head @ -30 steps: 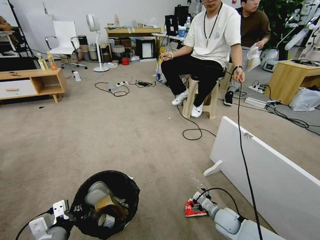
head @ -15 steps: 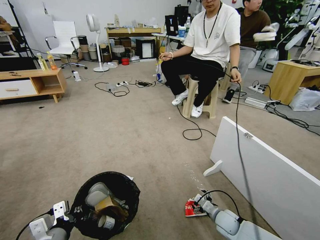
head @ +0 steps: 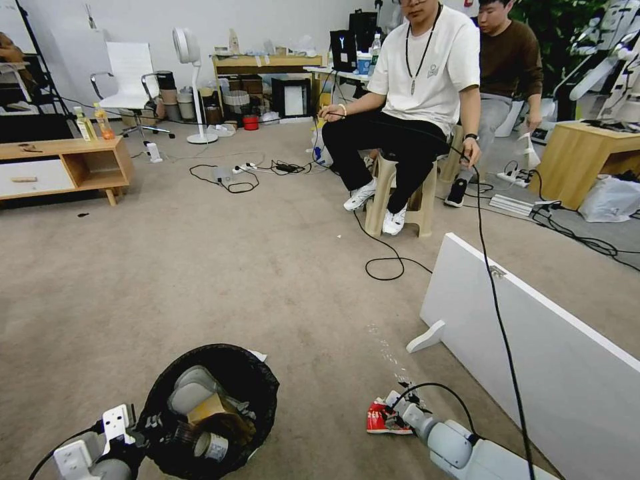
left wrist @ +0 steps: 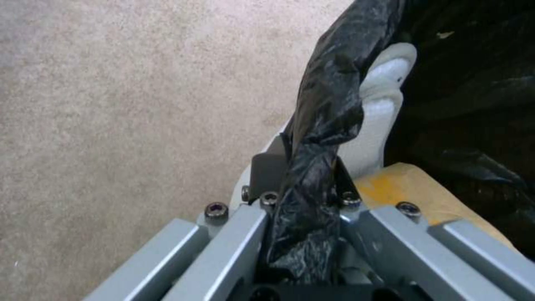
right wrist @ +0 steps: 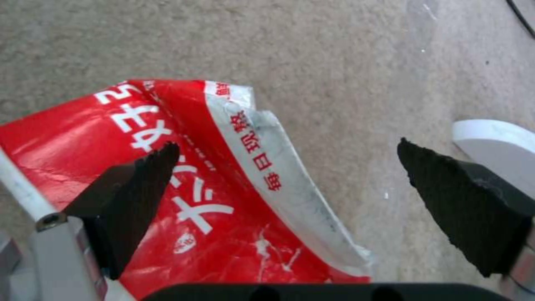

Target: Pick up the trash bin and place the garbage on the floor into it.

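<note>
The trash bin (head: 263,380), round and lined with a crinkly black bag, hangs low at my front left. My left gripper (head: 143,427) is shut on its bagged rim (left wrist: 320,125). Inside lie brown paper (head: 212,405), a pale crumpled piece and a can. On the floor (head: 220,280) at my front right lies the garbage still out: a flattened red-and-white packet (head: 380,420). My right gripper (head: 400,408) hovers right over the packet (right wrist: 212,179), open. One black fingertip (right wrist: 139,188) is above the red face, the other (right wrist: 462,196) above bare carpet.
A white panel (head: 533,347) stands on edge close on the right, its foot (head: 427,337) near the packet. A black cable (head: 497,300) runs from a seated person's hand down to my right arm. More cable (head: 383,263) loops on the carpet ahead. A low wooden cabinet (head: 67,167) stands far left.
My right gripper has edged slightly lower and closer over the packet. The left gripper keeps its hold on the bin, which has barely shifted.
</note>
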Controlling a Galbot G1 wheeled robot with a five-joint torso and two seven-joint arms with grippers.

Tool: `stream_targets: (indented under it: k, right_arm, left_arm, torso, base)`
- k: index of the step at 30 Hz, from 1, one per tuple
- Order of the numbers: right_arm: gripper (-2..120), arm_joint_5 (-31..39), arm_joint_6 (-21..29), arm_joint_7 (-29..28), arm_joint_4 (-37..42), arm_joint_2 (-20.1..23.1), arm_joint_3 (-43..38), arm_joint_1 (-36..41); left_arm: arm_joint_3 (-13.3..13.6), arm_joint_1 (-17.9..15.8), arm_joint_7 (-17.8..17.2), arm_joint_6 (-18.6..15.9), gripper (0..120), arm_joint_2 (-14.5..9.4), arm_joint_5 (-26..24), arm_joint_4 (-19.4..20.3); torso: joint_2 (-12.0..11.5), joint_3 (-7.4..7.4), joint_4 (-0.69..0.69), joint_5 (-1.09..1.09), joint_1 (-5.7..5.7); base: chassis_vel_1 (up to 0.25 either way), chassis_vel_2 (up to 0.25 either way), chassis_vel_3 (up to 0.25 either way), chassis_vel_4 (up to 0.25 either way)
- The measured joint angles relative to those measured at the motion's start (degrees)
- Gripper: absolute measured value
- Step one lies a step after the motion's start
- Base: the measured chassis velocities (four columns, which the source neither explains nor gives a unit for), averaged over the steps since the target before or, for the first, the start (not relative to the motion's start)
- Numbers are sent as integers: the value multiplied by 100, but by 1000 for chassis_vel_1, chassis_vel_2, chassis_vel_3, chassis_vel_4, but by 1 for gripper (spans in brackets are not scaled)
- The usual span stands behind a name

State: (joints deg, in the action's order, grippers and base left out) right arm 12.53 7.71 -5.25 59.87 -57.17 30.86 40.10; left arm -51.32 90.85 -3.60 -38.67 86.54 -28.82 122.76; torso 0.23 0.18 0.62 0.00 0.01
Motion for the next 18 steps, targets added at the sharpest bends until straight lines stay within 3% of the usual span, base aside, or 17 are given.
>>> stream_targets:
  k: [8,18]
  right_arm:
    - [95,-13,-189,62,-219,-143,52,2]
    - [59,-31,-381,161,-382,-237,89,41]
  left_arm:
    - [-5,-1,-4,-1,2,6,3,0]
    - [-6,-24,-9,-2,2,-10,-2,-47]
  torso:
    - [0,0,0,-2,0]
    - [2,-1,-1,-1,0]
  base:
    - [0,0,0,0]
    - [0,0,0,0]
